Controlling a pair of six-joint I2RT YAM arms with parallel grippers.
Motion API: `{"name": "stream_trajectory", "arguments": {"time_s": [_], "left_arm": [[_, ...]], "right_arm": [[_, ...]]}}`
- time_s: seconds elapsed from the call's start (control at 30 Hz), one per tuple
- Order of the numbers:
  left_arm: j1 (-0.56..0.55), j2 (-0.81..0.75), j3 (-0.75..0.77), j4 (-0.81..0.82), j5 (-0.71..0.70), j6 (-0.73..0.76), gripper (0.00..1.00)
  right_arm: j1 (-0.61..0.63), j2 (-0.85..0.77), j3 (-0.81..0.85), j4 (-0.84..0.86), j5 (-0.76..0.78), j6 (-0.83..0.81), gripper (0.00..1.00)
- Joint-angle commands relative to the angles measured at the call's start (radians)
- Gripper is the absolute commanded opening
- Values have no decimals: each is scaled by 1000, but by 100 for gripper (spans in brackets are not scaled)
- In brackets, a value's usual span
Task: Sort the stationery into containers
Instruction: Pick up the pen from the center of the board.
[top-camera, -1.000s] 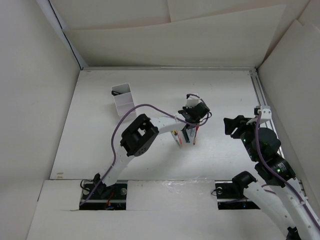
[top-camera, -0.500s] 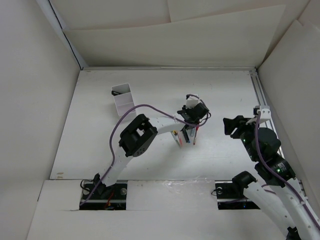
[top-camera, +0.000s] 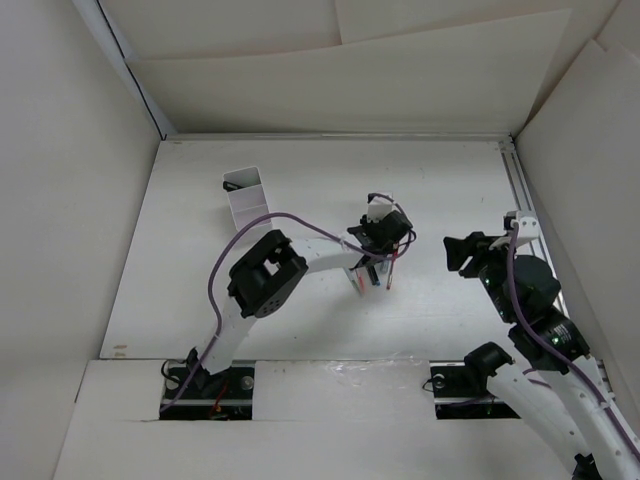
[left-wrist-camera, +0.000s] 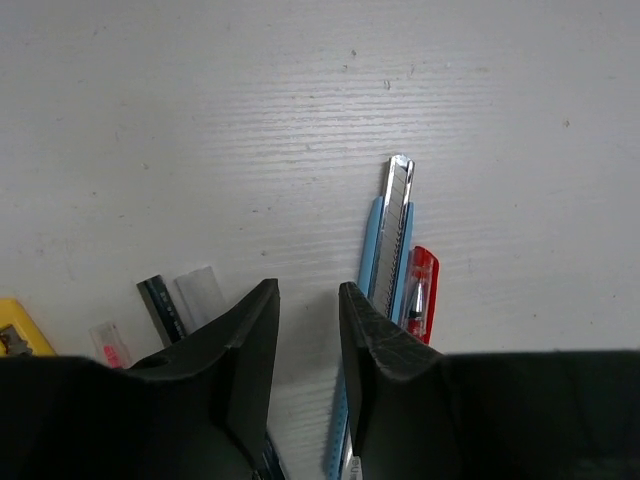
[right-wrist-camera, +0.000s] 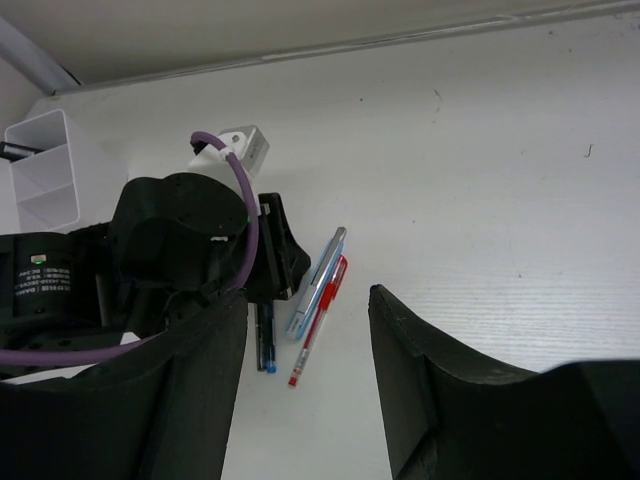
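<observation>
- While the left gripper (left-wrist-camera: 305, 300) hangs low over the stationery (top-camera: 372, 278), its jaws are only narrowly parted and nothing is held; a pick is judged to be the step in hand.
- The jaw gap is seen over bare table (left-wrist-camera: 300, 120), between the dark pen (left-wrist-camera: 160, 300) and the cutter (left-wrist-camera: 392, 220), so nothing would be caught if it were closed now.
- The cutter and the red pen (left-wrist-camera: 421, 290) lie side by side, touching or nearly so; a clear cap (left-wrist-camera: 198, 292) lies just beside the dark pen.
- One item should be chosen. The jaws should be opened wider, shifted until that item is centred, and closed across its thin axis.
- If the cutter is taken, the outer finger would have to be slid between it and the red pen, or both may be lifted together.
- The grip is best placed near mid-length so the item hangs level and is not tipped on the way.
- The box (top-camera: 247, 200) stands well apart, to the far left of the pile; the right compartment should be picked before release.
- The right gripper (right-wrist-camera: 305, 300) is held wide open and empty, off to the right of the pile; it should be kept clear of the left arm's path.
</observation>
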Motion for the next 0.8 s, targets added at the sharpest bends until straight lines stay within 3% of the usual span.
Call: {"name": "stream_trajectory", "arguments": {"time_s": [0.0,0.27,0.77], "left_arm": [[-13,-96,-43,75,-12,-15,28],[-45,-98,-67,114,0,17,29],[-45,19,65,9,-22,57,28]], "right_arm": [[-6,-7,-7,53,-15,-15,57],[-6,-7,-16,53,-26,-15,57],[-6,-17,-16,53,-35,-15,57]]}}
